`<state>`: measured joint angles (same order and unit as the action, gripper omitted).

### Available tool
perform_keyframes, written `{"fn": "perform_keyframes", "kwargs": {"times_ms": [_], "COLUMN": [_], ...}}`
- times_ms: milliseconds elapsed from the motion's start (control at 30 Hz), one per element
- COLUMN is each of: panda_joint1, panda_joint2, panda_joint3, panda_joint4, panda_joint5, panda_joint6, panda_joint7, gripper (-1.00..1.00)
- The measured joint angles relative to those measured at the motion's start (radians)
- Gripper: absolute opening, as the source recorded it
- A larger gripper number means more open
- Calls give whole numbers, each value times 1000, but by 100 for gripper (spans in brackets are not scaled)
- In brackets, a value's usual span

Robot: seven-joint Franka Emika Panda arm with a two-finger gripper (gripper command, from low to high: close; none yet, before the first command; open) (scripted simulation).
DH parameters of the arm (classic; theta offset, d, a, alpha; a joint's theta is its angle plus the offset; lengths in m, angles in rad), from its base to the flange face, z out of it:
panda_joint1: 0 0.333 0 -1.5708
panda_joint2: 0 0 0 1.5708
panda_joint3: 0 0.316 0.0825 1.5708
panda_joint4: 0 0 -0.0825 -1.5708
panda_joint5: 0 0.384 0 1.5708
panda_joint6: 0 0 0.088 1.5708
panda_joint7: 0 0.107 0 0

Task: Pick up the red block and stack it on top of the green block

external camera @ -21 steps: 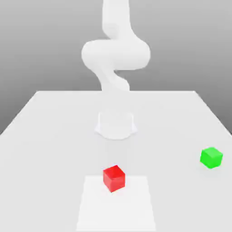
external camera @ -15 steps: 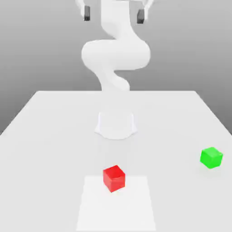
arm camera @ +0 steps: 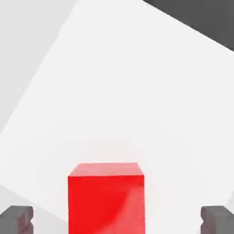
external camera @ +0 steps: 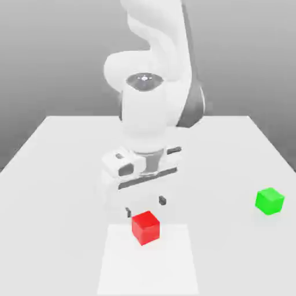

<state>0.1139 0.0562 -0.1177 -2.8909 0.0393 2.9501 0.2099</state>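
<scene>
The red block (external camera: 145, 226) sits on the table near the front, at the far edge of a lighter white square. My gripper (external camera: 145, 206) hangs low just above and behind it, open, its two dark fingertips (external camera: 128, 212) spread wider than the cube. In the hand view the red block (arm camera: 106, 199) lies between the gripper (arm camera: 118, 219) tips, with a gap on each side and nothing held. The green block (external camera: 269, 200) rests alone toward the exterior view's right, well apart from the arm.
A lighter white square patch (external camera: 147, 263) marks the table's front middle. The white table (external camera: 58, 173) stretches wide around both cubes. My bulky white arm (external camera: 151, 115) stands over the table's centre behind the red block.
The arm has swung down from high above. The gripper dropped from the top of the exterior view to just over the red block. Neither block moved.
</scene>
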Motion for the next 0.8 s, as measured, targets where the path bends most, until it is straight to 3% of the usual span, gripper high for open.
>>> {"fn": "perform_keyframes", "kwargs": {"times_ms": [100, 133, 367, 600, 800], "panda_joint1": [-50, -59, -64, -57, 87], "panda_joint2": [112, 132, 129, -102, -144], "panda_joint3": [61, 72, 75, 39, 141], "panda_joint4": [14, 17, 16, -17, 23], "panda_joint5": [53, 57, 52, -51, -42], "panda_joint6": [95, 112, 108, -89, -170], "panda_joint7": [-40, -43, -40, 34, -80], "gripper": [0, -100, -100, -100, -100]}}
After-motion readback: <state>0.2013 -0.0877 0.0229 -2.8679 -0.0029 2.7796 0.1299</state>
